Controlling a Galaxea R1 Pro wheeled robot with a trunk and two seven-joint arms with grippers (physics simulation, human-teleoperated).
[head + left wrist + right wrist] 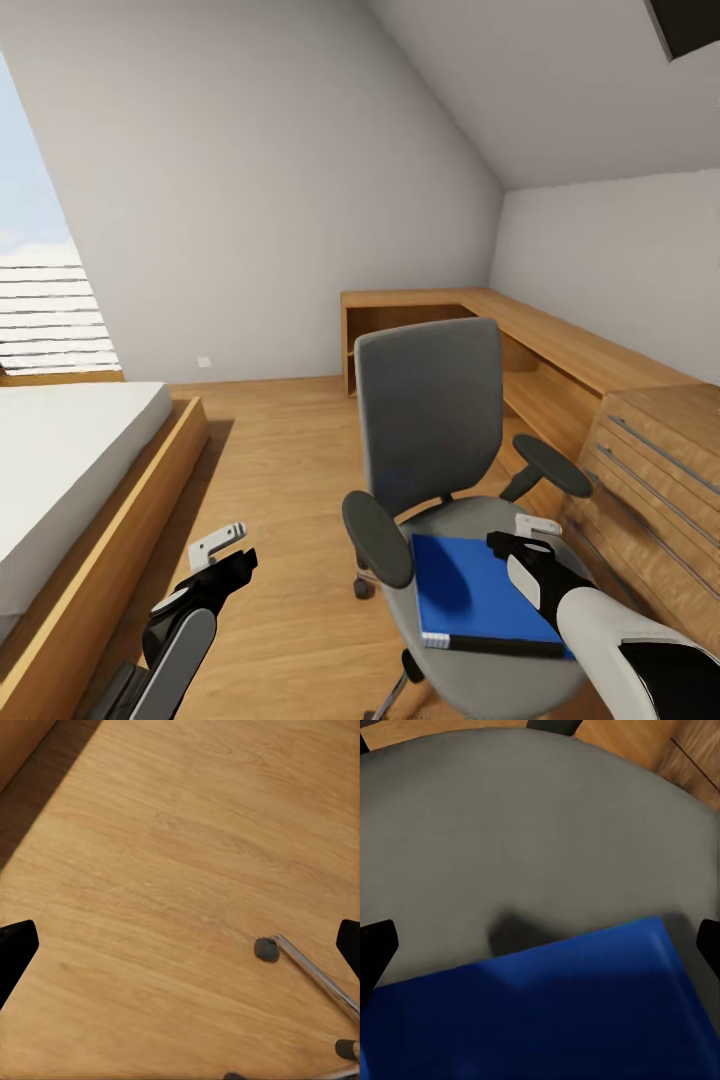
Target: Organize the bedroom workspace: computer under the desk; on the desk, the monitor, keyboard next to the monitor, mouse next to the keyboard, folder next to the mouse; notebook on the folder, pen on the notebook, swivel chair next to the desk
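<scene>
One room, no writing or labels readable anywhere. Largest is the wooden floor point(280, 440), with a low bed point(70, 470) along the robot's left and a long light-wood shelf unit point(560, 350) ending in a drawer chest point(660, 470) on its right. The swivel chair point(430, 420) stands in the middle foreground, grey back upright, black armrests either side, close beside the chest; its chrome leg point(315, 971) and castors show from the left wrist. On the grey seat point(532, 825) lies the folder point(480, 595), flat, bright blue, mostly black at its near edge. The right gripper point(528, 535) hovers just above the folder's far corner, fingers spread wide. The left gripper point(225, 555) hangs over bare floor, also spread wide, gripping nothing.
</scene>
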